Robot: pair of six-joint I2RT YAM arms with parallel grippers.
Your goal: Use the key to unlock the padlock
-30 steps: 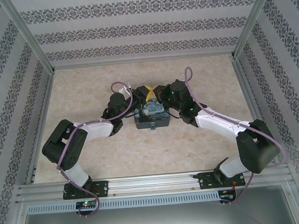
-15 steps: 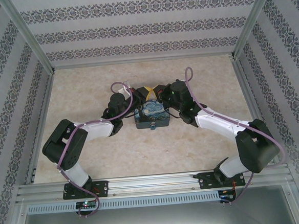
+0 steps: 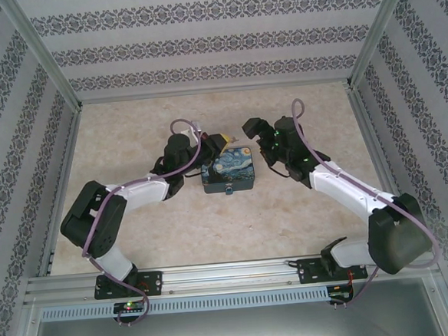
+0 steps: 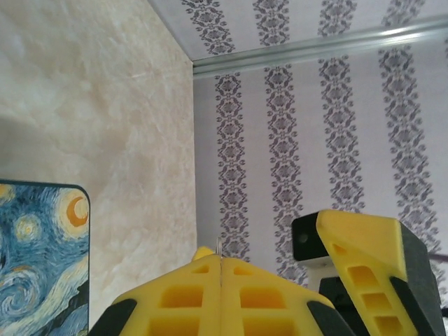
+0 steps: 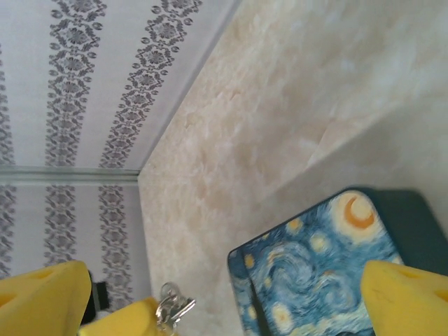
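My left gripper [image 3: 217, 142] [image 4: 221, 260] is shut at the back-left corner of the starry-night painted box [image 3: 228, 171] [image 4: 35, 259] [image 5: 322, 280]. A thin silvery key [image 4: 220, 247] sticks out between its yellow tips. In the right wrist view the key and its ring [image 5: 171, 308] poke out from that yellow tip. My right gripper [image 3: 259, 137] [image 5: 224, 311] is open, its fingers [image 5: 409, 297] wide apart, off the box's back-right corner. The padlock is too small to tell apart; a tiny nub [image 3: 228, 191] sits on the box's front wall.
The box lies mid-table on the beige marbled surface [image 3: 135, 220]. Patterned walls [image 3: 215, 45] and metal frame rails close off the back and sides. My right gripper's yellow finger [image 4: 367, 259] hangs close beside the left one.
The right gripper has let go, opened and pulled back to the right, away from the left gripper. The box lid is now uncovered. The left gripper barely moved, and is now shut.
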